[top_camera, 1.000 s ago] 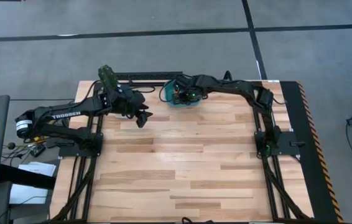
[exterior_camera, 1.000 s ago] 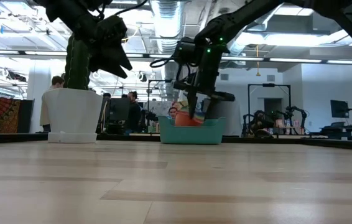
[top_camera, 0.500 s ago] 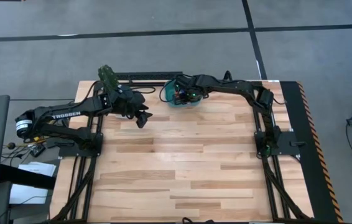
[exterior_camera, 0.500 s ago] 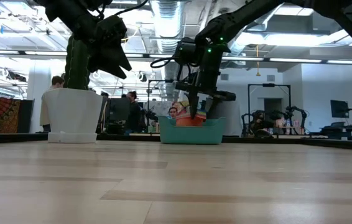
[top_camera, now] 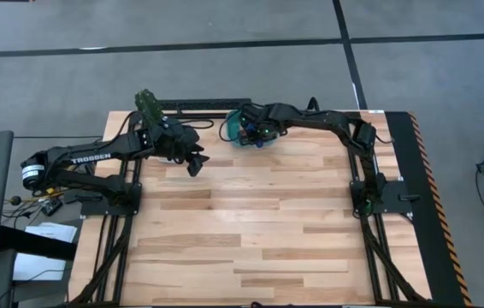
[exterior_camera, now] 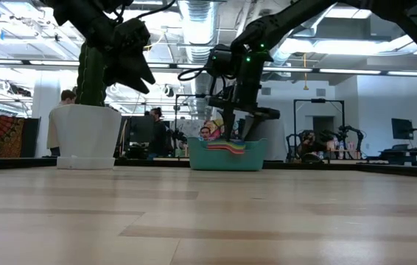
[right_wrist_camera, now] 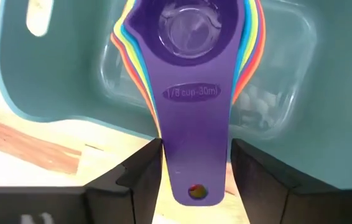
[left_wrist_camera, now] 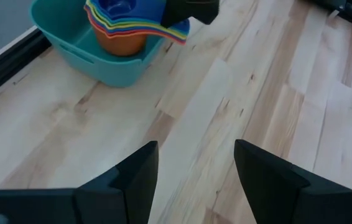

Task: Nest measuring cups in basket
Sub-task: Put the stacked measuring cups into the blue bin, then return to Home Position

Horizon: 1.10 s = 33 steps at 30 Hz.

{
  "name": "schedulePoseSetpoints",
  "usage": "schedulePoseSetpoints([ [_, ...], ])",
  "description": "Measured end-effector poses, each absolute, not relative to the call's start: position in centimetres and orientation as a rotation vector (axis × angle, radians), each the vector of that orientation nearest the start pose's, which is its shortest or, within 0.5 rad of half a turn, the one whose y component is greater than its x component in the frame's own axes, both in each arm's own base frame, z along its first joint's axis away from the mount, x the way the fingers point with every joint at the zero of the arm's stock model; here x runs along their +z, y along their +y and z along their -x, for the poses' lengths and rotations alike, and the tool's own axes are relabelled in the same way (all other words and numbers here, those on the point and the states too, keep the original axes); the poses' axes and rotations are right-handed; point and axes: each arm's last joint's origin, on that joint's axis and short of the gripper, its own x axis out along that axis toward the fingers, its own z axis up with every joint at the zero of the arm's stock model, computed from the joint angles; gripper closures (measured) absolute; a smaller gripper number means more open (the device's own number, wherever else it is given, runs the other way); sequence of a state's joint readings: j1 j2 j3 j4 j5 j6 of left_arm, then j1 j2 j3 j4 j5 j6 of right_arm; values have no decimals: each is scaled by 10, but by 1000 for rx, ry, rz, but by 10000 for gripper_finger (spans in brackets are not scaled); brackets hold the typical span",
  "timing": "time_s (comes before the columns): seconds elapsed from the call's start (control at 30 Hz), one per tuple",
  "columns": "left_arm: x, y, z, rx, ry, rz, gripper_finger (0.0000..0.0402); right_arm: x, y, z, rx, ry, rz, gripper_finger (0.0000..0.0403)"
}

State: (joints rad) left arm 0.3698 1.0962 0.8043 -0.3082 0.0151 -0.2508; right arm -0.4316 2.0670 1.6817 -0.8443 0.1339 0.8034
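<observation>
The stack has dropped; a moment ago the orange bowl sat high above the rim in the low view, now only the fanned handles drape over the near wall of the basket (exterior_camera: pixel 227 155), and the right gripper (right_wrist_camera: pixel 193 163) has spread its fingers either side of the purple handle; nothing pinched, the pads clear of the plastic, so this reads as a release just made.

The measuring cups (right_wrist_camera: pixel 191 46) sit nested inside one another, purple innermost and on top, orange at the bottom, all inside the teal tub at the far edge of the table (top_camera: pixel 268 214), roughly centre; the handles all point one way and overhang the near rim, which is likely why the claw came in along that line, handle between its fingers.

Outward now; the left gripper (left_wrist_camera: pixel 194 165) hangs spread and empty above bare boards, left of the basket and nearer, looking across at the tub and plainly waiting.

Further left stands a white pot (exterior_camera: pixel 85 136) with a cactus-like plant; well apart from the basket, not in the way; the one thing close enough to snag is that fan of handles under the right claw, should it pull back low. People and benches show in the room behind, far off.
</observation>
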Motion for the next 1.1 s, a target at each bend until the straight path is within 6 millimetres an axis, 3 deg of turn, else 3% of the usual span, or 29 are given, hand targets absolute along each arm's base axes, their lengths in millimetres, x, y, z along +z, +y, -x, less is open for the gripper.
schedulePoseSetpoints([
  [0.13, 274, 82, -212, 418, 552, 355, 202, 219, -177, -382, -1002, 976, -822, 173],
  [0.27, 290, 81, -205, 448, 521, 319, 202, 238, -173, -376, -996, 943, -775, 165],
  [0.47, 317, 78, -194, 478, 425, 289, 202, 276, -164, -364, -914, 878, -707, 163],
  [0.7, 348, 68, -166, 497, 258, 315, 236, 337, -128, -351, -741, 712, -555, 166],
  [0.97, 368, 46, -127, 441, 74, 317, 380, 403, -86, -323, -479, 490, -318, 240],
  [1.1, 359, 36, -126, 360, -21, 337, 390, 418, -68, -300, -251, 403, -229, 303],
])
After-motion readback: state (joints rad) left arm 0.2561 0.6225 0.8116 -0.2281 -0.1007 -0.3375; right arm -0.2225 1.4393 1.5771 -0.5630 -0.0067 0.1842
